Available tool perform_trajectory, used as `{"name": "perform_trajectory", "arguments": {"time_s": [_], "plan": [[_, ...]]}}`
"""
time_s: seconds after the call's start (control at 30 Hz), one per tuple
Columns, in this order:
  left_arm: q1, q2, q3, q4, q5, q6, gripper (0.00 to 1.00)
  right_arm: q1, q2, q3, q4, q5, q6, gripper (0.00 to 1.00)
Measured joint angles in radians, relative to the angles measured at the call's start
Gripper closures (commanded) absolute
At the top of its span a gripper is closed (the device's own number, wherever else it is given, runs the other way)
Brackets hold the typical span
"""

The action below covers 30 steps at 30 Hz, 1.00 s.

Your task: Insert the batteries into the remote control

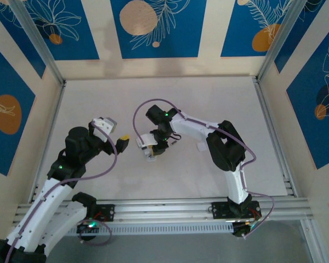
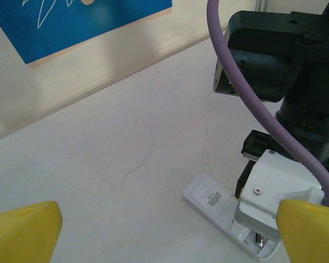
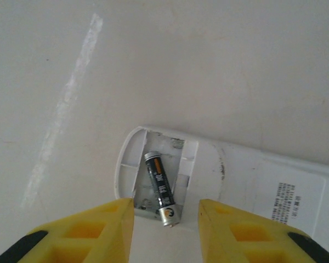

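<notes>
Over to the right wrist view, where the right tool [image 3: 165, 236] hung above the desk [image 3: 219, 60]. Below it lay the remote control [image 3: 238, 175], face down with its printed label [image 3: 288, 200] up and its battery bay [image 3: 172, 147] uncovered at the rounded end. One battery [image 3: 158, 183] lay in that bay, dark in the body with a bright metal cap. It sat slanted rather than square, with its far end tucked inside and its near cap poking out past the bay's edge. That cap sat right in the gap between the yellow fingers [image 3: 88, 233], and there was clear space on both sides, so neither finger touched it. The right tool was partly spread and pinched nothing.

Switching to the left wrist view, the remote control rested flat on the desk, and the right arm's black-and-white wrist stood over its open end. A purple cable [image 2: 247, 93] swept across in front. The left tool [image 2: 164, 233] was spread wide, one yellow tip in each bottom corner, and bare desk and the remote control's open end showed between them. It was near the remote control but apart from it.

From the overhead camera, both arms reached toward mid-desk. The left tool was just to the left of the remote control, and the right tool was directly above it.
</notes>
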Motion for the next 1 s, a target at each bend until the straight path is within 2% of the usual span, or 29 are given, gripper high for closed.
{"name": "perform_trajectory", "arguments": {"time_s": [0.4,0.7,1.0], "plan": [[0.000,0.000,0.000,0.000,0.000,0.000,0.00,0.000,0.047,0.002,-0.003,0.017,-0.007,0.58],[0.000,0.000,0.000,0.000,0.000,0.000,0.00,0.000,0.060,0.008,-0.008,0.023,-0.008,0.67],[0.000,0.000,0.000,0.000,0.000,0.000,0.00,0.000,0.060,0.008,-0.016,0.047,-0.018,0.69]]}}
